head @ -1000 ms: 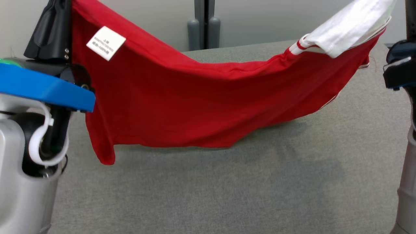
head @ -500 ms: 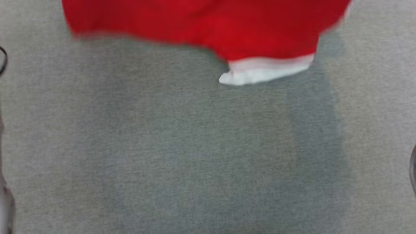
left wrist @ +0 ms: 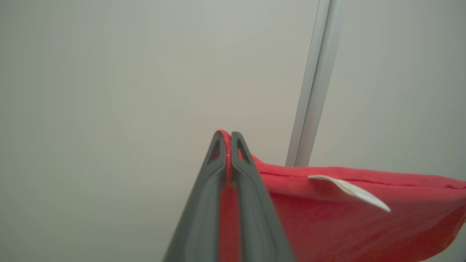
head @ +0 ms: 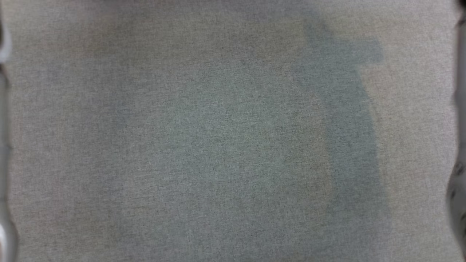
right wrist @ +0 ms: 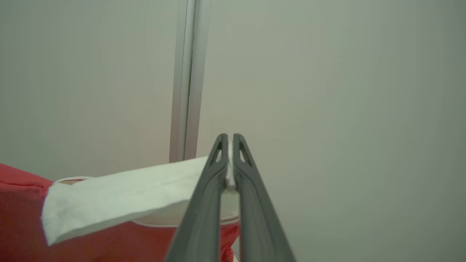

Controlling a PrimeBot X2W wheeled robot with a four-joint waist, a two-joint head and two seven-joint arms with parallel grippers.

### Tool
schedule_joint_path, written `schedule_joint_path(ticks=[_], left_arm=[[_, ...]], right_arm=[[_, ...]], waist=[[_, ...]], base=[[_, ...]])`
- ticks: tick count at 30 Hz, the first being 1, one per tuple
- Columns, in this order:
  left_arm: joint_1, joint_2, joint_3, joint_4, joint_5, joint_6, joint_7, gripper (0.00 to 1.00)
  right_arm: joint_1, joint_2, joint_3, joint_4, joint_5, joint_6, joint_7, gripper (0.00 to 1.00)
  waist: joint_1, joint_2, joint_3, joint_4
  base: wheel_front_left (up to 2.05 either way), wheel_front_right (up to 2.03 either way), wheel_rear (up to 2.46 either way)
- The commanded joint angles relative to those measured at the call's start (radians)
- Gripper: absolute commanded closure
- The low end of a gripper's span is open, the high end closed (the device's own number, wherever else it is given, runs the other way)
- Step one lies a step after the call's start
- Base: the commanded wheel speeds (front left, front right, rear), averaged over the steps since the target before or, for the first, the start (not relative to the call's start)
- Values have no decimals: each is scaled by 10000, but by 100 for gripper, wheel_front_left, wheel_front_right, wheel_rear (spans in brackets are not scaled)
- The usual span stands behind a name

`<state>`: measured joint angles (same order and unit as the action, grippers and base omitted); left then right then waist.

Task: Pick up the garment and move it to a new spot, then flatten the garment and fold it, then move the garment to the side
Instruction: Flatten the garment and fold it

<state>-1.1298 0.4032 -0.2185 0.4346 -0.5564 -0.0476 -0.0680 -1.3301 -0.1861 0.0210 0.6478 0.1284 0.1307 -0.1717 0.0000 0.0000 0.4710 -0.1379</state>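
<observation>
The garment [left wrist: 346, 211] is red with a white trim and a white label [left wrist: 349, 191]. In the left wrist view my left gripper [left wrist: 225, 136] is shut on a red corner of it, the cloth pinched between the two dark fingers and trailing off to the right. In the right wrist view my right gripper [right wrist: 227, 138] is shut on the garment's white collar band [right wrist: 120, 198], with red cloth [right wrist: 22, 218] hanging below at the lower left. Both grippers hold the garment up in the air against a pale wall.
The head view looks straight down on the grey fabric-covered table [head: 233, 145], with soft shadows across it. Blurred slivers of my arms sit at its left edge [head: 3, 218] and right edge [head: 458, 182]. A pale metal post [left wrist: 313, 91] stands on the wall behind.
The head view has tilted downward, so the red garment slid up and out of its top edge; this is camera motion. Both grippers stay shut on the cloth.
</observation>
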Motion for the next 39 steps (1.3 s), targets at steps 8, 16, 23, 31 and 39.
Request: schedule_joint_path(ticks=[8, 16, 23, 31, 39], left_arm=[[3070, -781, -581, 1692, -230, -237, -979, 100], [5639, -1200, -1065, 2272, -416, -198, -961, 100], [7669, -1264, -1262, 1374, -708, 103, -493, 100], [9788, -687, -1322, -1129, -806, 1163, 849, 100], [11651, -484, -1322, -3763, -942, 2424, 1813, 100]], right_arm=[[3841, -129, 538, 474, 1812, 3, 1057, 100], [7090, -344, 754, -1326, 3263, 3, 3290, 100], [10078, -356, -103, -4031, 3055, 3, 6026, 100], [13011, 504, -1157, -7486, 2528, 4, 9327, 100], [14610, 1151, -1670, -9614, 2491, 4, 10755, 100]], waist=[[0, 0, -455, 60], [0, 0, -1741, 209], [0, 0, -2622, 330], [0, 0, -2819, 385], [0, 0, -2770, 488]], base=[[0, 0, 0], [0, 0, 0], [0, 0, 0], [0, 0, 0], [0, 0, 0]])
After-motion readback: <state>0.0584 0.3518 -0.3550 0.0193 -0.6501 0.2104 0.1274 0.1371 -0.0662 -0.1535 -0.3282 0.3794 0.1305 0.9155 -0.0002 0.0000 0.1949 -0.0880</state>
